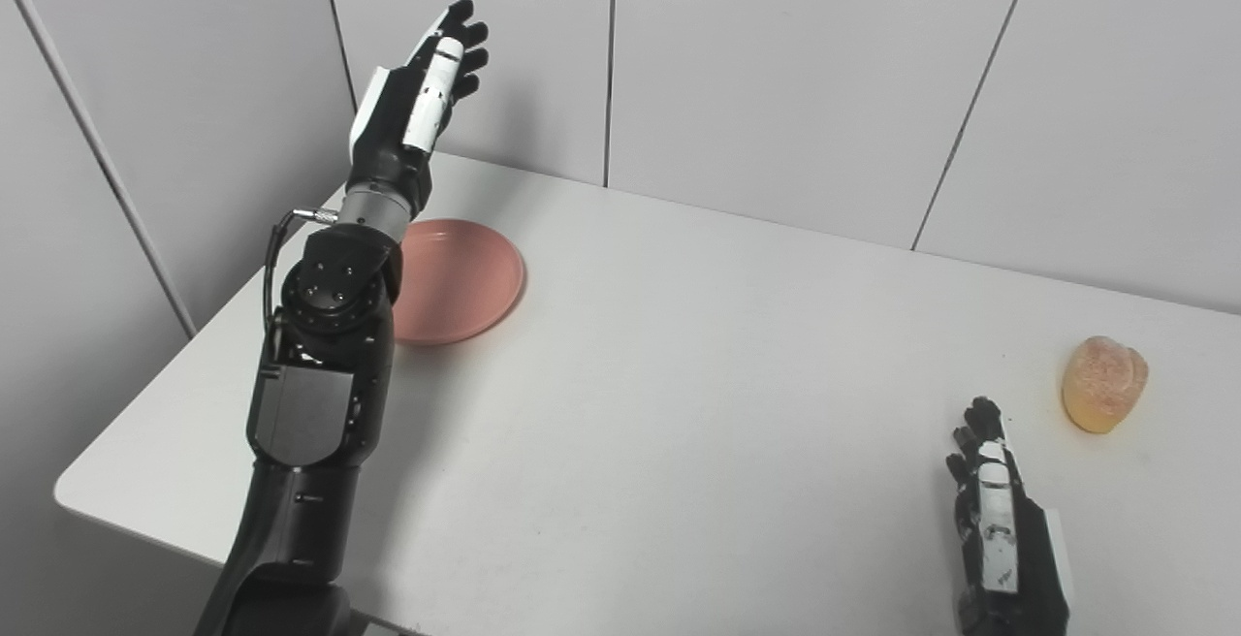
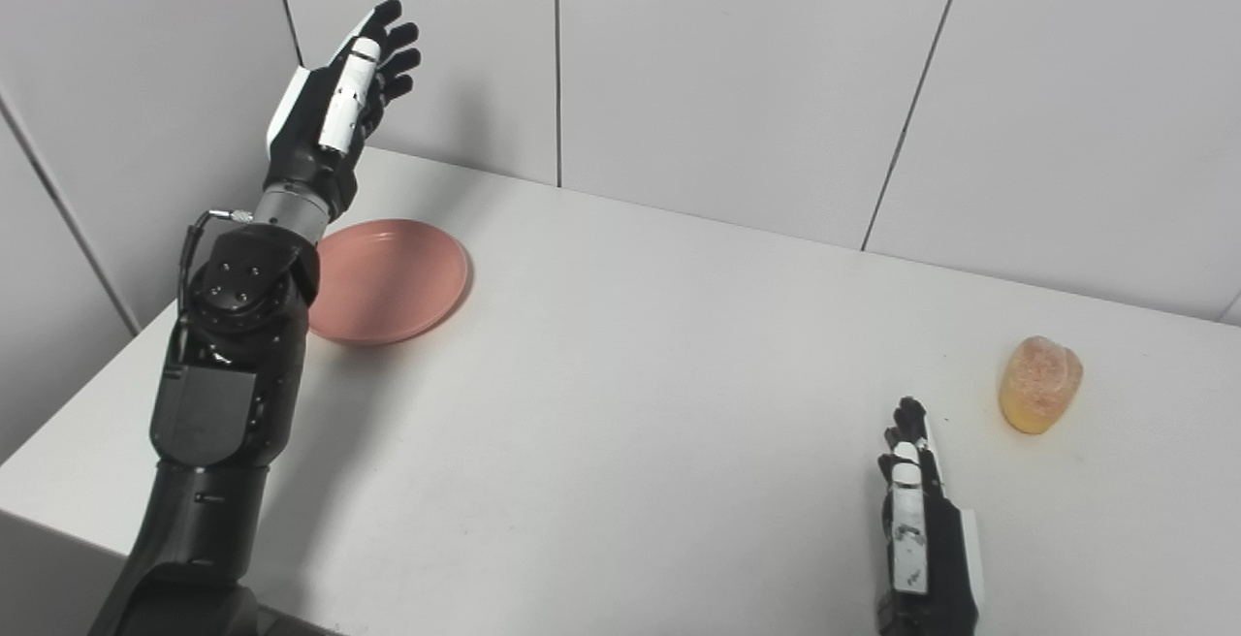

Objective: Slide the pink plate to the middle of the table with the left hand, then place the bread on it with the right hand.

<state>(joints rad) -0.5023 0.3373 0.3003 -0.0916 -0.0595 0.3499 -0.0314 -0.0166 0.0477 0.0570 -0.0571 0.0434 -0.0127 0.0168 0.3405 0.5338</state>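
Blocking part of the pink plate point(image 1: 456, 279): left forearm point(image 1: 325, 365).

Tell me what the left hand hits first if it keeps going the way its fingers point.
Most likely the grey wall panel behind the table: the left hand is raised, fingers aimed up and away, above the pink plate. Depth to the wall is unclear.

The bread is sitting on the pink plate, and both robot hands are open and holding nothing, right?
Not quite. The bread sits on the bare table, far from the pink plate, as the left eye view shows. The left hand and right hand are indeed open and empty.
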